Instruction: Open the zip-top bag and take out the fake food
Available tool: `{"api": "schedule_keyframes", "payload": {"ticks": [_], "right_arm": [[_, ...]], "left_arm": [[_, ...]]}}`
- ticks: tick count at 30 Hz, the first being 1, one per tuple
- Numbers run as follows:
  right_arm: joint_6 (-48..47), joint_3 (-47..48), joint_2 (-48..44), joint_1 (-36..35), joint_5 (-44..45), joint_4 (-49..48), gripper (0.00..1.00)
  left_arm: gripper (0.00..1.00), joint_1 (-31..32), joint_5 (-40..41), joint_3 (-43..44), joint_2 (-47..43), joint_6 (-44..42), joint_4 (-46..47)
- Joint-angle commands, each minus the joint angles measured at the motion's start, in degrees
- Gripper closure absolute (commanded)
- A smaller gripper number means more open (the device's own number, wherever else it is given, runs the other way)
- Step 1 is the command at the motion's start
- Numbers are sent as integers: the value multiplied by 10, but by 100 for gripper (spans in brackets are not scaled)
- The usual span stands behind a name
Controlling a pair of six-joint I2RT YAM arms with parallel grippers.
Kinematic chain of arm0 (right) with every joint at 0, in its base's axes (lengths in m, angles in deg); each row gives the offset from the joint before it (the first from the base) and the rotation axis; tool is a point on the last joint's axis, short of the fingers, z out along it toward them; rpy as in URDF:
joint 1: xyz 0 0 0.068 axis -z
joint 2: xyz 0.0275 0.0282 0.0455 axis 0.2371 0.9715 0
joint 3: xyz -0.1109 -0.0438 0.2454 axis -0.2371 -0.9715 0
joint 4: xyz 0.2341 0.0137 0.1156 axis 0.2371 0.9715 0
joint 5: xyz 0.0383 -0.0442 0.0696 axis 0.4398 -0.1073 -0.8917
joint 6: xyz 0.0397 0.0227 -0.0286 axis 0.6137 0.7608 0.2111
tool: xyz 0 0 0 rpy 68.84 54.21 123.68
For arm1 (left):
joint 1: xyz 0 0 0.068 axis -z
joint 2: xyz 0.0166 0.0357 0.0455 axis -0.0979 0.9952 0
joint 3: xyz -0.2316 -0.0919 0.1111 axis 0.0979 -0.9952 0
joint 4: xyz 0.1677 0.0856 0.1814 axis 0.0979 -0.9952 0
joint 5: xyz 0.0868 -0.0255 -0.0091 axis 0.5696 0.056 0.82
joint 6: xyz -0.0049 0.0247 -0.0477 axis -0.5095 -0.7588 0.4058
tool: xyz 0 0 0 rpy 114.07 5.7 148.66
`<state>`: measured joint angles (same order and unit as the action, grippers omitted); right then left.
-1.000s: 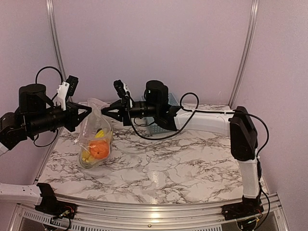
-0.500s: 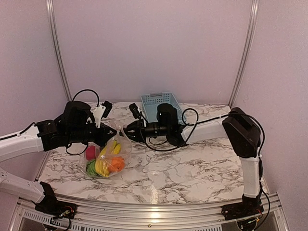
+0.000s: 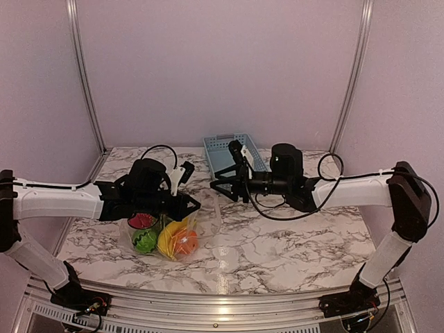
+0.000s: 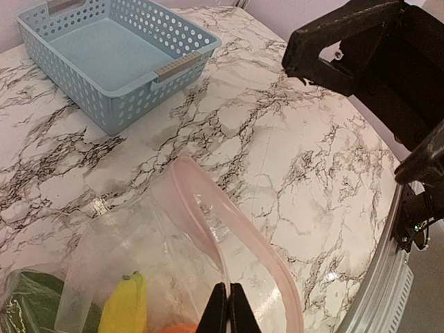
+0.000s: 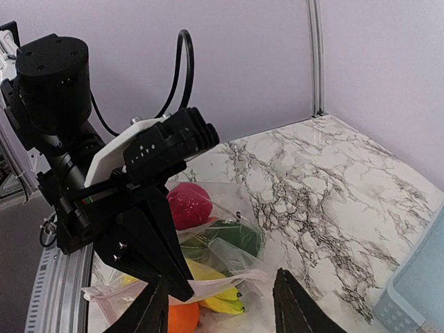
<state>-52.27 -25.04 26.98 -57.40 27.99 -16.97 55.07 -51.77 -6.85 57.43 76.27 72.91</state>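
The zip-top bag (image 3: 164, 234) lies on the marble table at the front left, its pinkish-white zip strip (image 4: 229, 222) parted into an open loop. Inside are the fake food toys: a pink-red fruit (image 3: 141, 220), a green striped ball (image 3: 145, 241), a yellow banana (image 3: 168, 239) and an orange ball (image 3: 184, 242). A dark green vegetable (image 5: 236, 236) shows in the right wrist view. My left gripper (image 3: 191, 206) is shut on one side of the zip strip (image 4: 227, 305). My right gripper (image 3: 216, 184) is open and empty, a short way right of the bag (image 5: 222, 305).
A light blue lattice basket (image 3: 220, 147) stands at the back centre, behind my right gripper; it also shows in the left wrist view (image 4: 173, 66). The table's front rail (image 3: 222, 305) runs close below the bag.
Both arms brought the bag down from mid-air onto the table. My right gripper let go of the bag and drew back to the right. My left gripper still holds the strip.
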Motion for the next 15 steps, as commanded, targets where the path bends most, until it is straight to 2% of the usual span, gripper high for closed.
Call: {"api": "schedule_keyframes", "payload": {"ticks": [1, 5, 8, 12, 15], "right_arm": [[-93, -19, -1, -29, 47, 66, 54], [-132, -11, 36, -69, 71, 77, 65], [-152, -14, 70, -97, 103, 64, 69], [-156, -40, 104, -116, 133, 2, 69], [-153, -57, 129, -117, 137, -45, 65]], "left_arm": [[100, 7, -35, -4, 9, 14, 38], [100, 7, -48, -18, -2, 22, 48], [100, 8, -53, -34, -9, 34, 60], [100, 7, -55, -53, -16, 49, 77], [100, 7, -54, -60, -24, 53, 86]]}}
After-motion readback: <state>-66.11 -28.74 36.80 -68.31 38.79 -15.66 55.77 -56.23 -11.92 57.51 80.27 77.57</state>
